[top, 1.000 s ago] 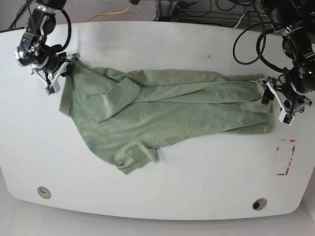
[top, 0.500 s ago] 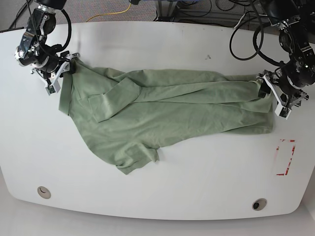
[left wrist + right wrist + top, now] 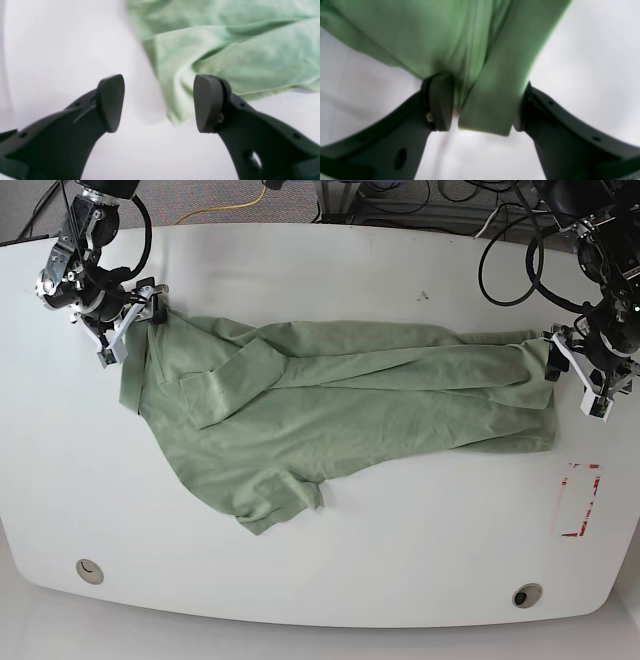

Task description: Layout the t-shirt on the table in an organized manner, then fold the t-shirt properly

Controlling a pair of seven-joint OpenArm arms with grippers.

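Although the t-shirt (image 3: 340,395) lies stretched lengthwise across the middle of the counter (image 3: 300,560), the layout is, by my judgement, only part done: one sleeve is doubled over the body, the other juts out toward the near edge, creases run along the cloth, and no fold has been made yet. Flattening the sleeves and squaring the hem look to be what is left before any folding. The right tool (image 3: 480,105), at the base view's left end of the garment, has green fabric between its dark fingers (image 3: 440,102); they stand wide apart, so it is not pinching the shirt. The left tool (image 3: 158,103), at the other end, stands spread wide with nothing gripped; the shirt's corner (image 3: 180,110) lies under the gap, just beside one pad.
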